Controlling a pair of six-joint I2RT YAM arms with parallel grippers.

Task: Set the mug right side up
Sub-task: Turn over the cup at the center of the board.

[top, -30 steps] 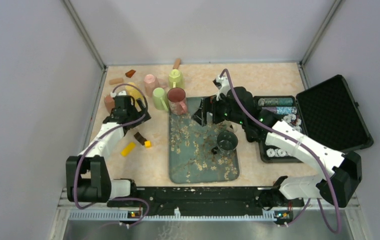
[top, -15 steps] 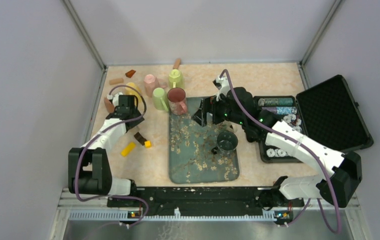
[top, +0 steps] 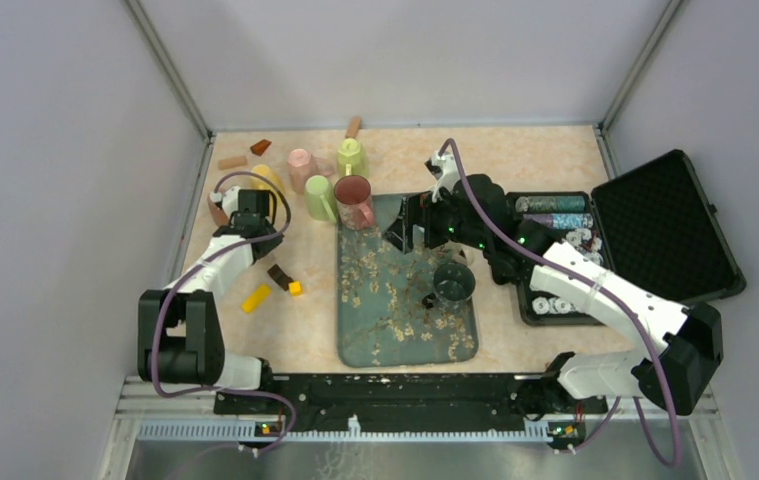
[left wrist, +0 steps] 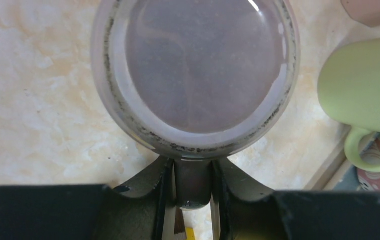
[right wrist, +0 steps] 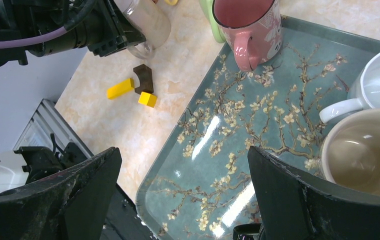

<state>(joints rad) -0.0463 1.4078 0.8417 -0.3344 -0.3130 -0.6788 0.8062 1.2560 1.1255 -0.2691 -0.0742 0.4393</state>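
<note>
Left claw is clamped on the handle of the mug, one dark finger pressed to each side of it. In the left wrist view the handle points to 6 o'clock, straight into the claw. The mug's flat, greyish-mauve underside faces the camera with a pale ring around it, so the mug is bottom up, mouth toward the bench.

From above, the mug sits at about 10 o'clock on the bench, close to the left wall, with the left arm stretched out to it. A light green mug lies at 3 o'clock of it in the wrist view, near but not touching. A yellow block and a brown block lie at roughly 5 o'clock of the mug in the overhead view, a little apart from it.

Right claw hangs with its fingers spread wide apart and nothing between them, above the far end of the blossom-patterned tray at the middle of the bench. A pink mug stands mouth up on the tray's 11 o'clock corner. An open black case lies at 3 o'clock on the bench.
</note>
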